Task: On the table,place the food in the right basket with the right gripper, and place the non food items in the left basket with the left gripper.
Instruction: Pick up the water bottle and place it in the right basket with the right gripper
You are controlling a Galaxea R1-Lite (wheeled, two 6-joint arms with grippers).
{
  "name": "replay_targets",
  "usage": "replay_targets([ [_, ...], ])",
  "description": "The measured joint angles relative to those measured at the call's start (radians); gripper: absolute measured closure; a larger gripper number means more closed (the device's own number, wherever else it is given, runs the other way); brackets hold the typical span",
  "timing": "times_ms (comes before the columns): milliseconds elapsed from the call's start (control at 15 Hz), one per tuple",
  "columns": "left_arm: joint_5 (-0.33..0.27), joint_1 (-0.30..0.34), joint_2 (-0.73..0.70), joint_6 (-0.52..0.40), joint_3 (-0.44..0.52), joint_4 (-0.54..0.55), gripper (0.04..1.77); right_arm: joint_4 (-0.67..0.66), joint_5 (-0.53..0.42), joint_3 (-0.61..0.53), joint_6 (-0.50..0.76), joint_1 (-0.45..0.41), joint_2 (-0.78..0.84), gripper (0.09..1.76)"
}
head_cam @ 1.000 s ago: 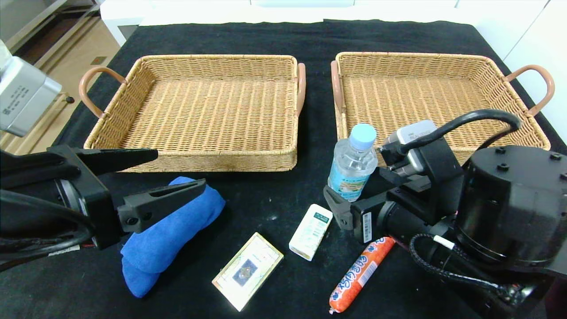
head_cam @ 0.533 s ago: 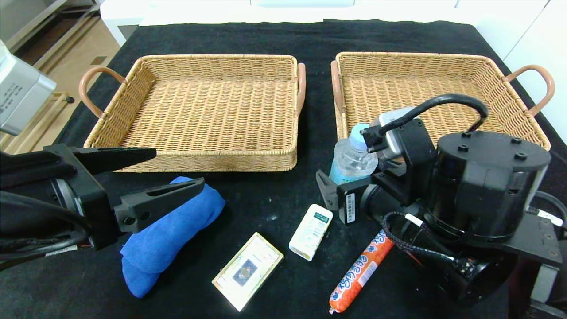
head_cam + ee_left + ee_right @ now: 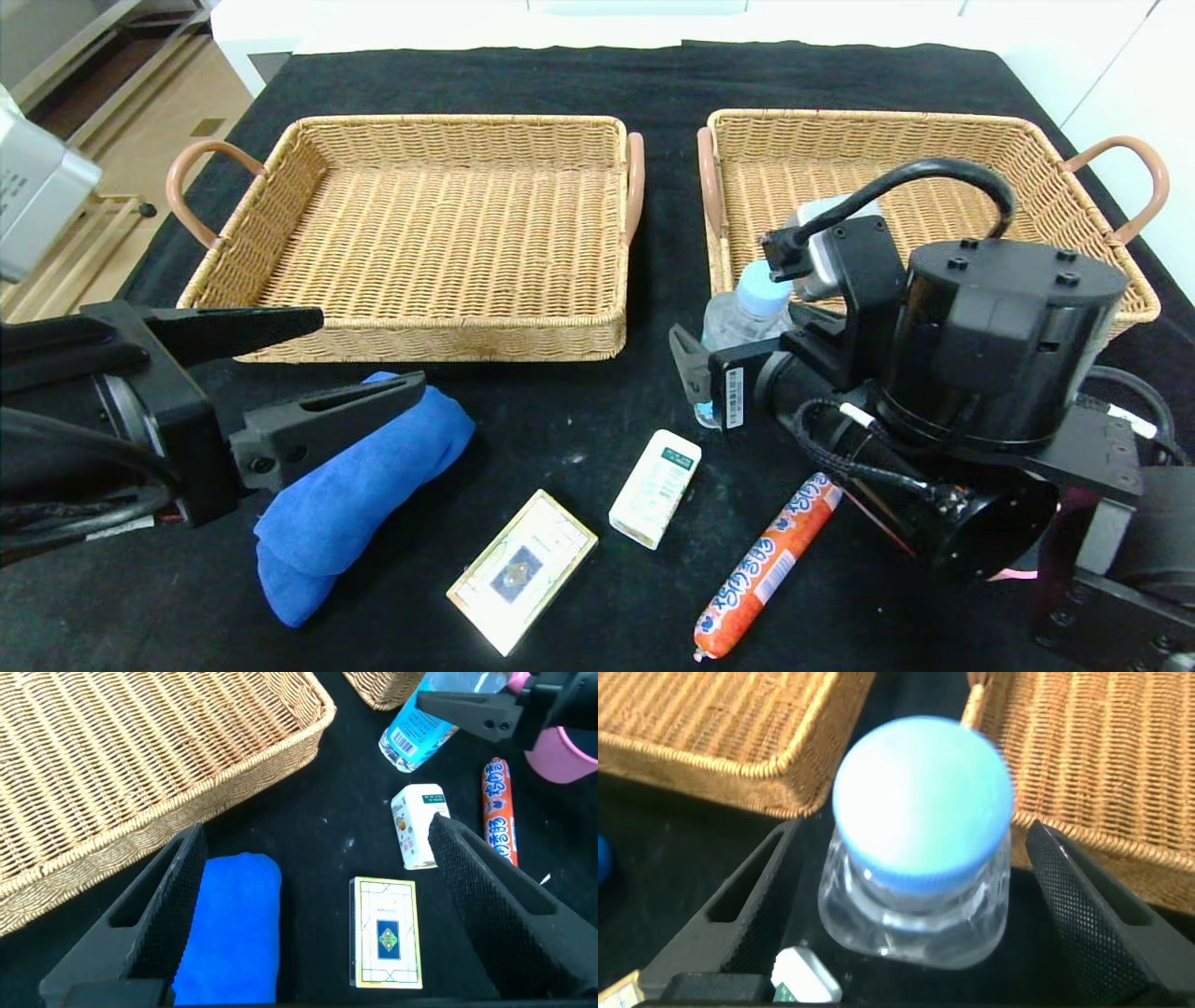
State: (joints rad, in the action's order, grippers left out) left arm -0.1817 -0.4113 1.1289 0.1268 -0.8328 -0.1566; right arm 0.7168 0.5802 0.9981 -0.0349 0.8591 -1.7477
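Two rectangular woven-wicker baskets with looped tan handles sit side by side at the far half of a bench (image 3: 560,84) draped in black cloth: the left basket (image 3: 420,233) and the right basket (image 3: 934,140), both bare inside. In front of them lie the loose items. A clear plastic water bottle (image 3: 747,313) with a pale blue screw cap stands upright just before the right basket's near-left corner. A soft blue cloth (image 3: 355,485), folded into a lumpy roll, lies with its long axis running from near-left to far-right. A flat rectangular card box (image 3: 523,569) and a small white carton (image 3: 655,487) lie flat, both angled the same way. An orange sausage (image 3: 766,565) in a shiny wrapper, a slim cylinder, points far-right.

The right gripper (image 3: 906,915) has its jaws spread wide on either side of the bottle, apart from it. The left gripper (image 3: 359,364) hovers over the cloth, jaws open, holding nothing.
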Motion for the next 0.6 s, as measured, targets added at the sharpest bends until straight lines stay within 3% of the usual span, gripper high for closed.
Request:
replay_targets([
  [333, 0.0, 0.0, -0.002, 0.0, 0.0, 0.0, 0.09, 0.01, -0.002, 0.005, -0.003, -0.006, -0.016, 0.14],
  [400, 0.0, 0.0, -0.003, 0.0, 0.0, 0.0, 0.09, 0.011, -0.002, 0.005, -0.002, -0.007, -0.017, 0.22],
  [600, 0.0, 0.0, -0.003, 0.0, 0.0, 0.0, 0.09, 0.01, -0.003, 0.005, -0.005, -0.006, -0.017, 0.7],
])
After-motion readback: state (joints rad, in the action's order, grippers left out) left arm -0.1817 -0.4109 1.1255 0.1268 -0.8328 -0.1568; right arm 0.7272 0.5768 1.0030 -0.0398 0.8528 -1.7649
